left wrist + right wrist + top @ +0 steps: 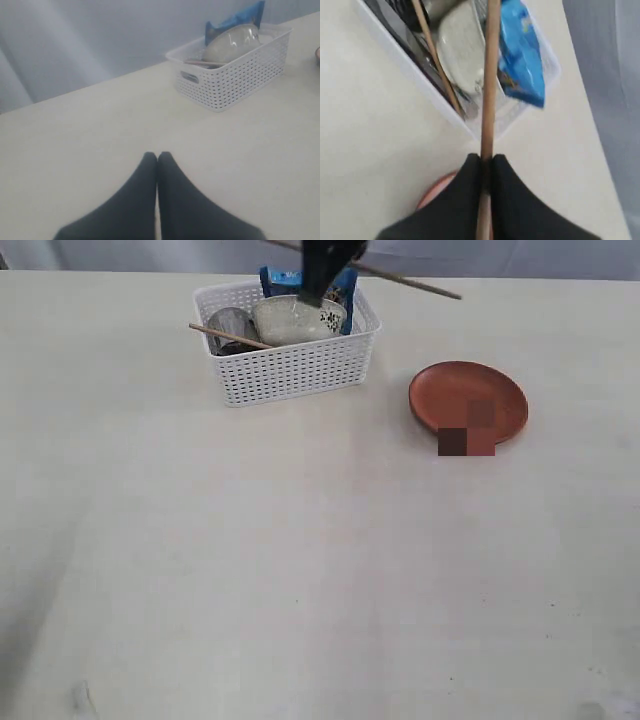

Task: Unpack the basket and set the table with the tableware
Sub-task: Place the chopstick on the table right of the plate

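Pinched off-centre by the right fingers (462,190) above the basket (290,370), the chopstick (489,75) could swivel or slip free in transit; the left fingers (140,200) hang pressed together over the table (250,570).

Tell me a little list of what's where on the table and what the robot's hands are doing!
basket: white, on the table, not yet empty
inside it: bowl, blue snack bag, one chopstick
plate: reddish-brown, on the table beside the basket
right gripper: shut on second chopstick, above the basket
left gripper: shut, holding nothing, over bare table
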